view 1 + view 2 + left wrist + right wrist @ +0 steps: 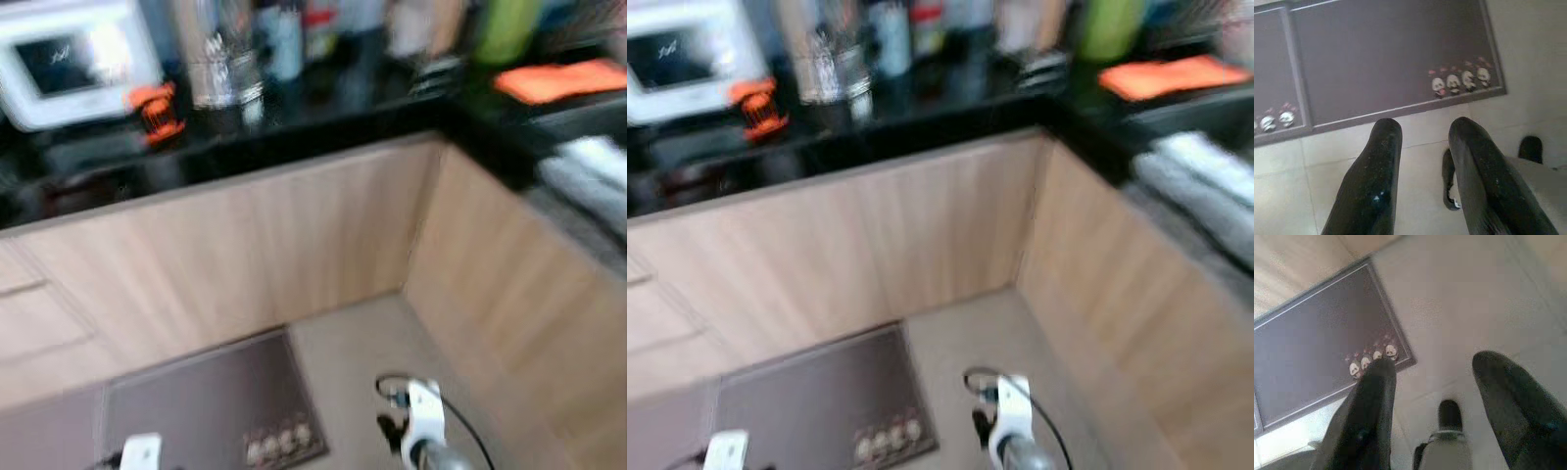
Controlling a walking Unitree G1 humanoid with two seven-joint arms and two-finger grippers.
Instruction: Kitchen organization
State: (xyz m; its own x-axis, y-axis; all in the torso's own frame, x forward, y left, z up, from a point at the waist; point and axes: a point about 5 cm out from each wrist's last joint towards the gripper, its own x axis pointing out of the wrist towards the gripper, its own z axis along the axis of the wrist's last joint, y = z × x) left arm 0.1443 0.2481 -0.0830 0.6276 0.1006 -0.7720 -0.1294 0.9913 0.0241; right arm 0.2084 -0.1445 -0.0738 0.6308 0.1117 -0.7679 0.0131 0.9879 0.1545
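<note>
The head views are blurred and look down at the corner of a black countertop (333, 113) above light wood cabinet fronts (294, 235). On it stand a white appliance (69, 59), a small orange object (155, 110), a shiny container (223, 70), several bottles, a green bottle (507, 27) and an orange cloth (560, 78). Both arms hang low, well below the counter. My left gripper (1425, 126) is open over the floor at the mat's edge. My right gripper (1435, 361) is open too, with nothing between its fingers.
A dark brown floor mat (206, 401) with small white figures (1459, 82) lies before the cabinets on beige tile (362, 343). The counter turns a corner and runs along the right side (578, 166). My right wrist (421, 421) and left wrist (140, 452) show at the bottom.
</note>
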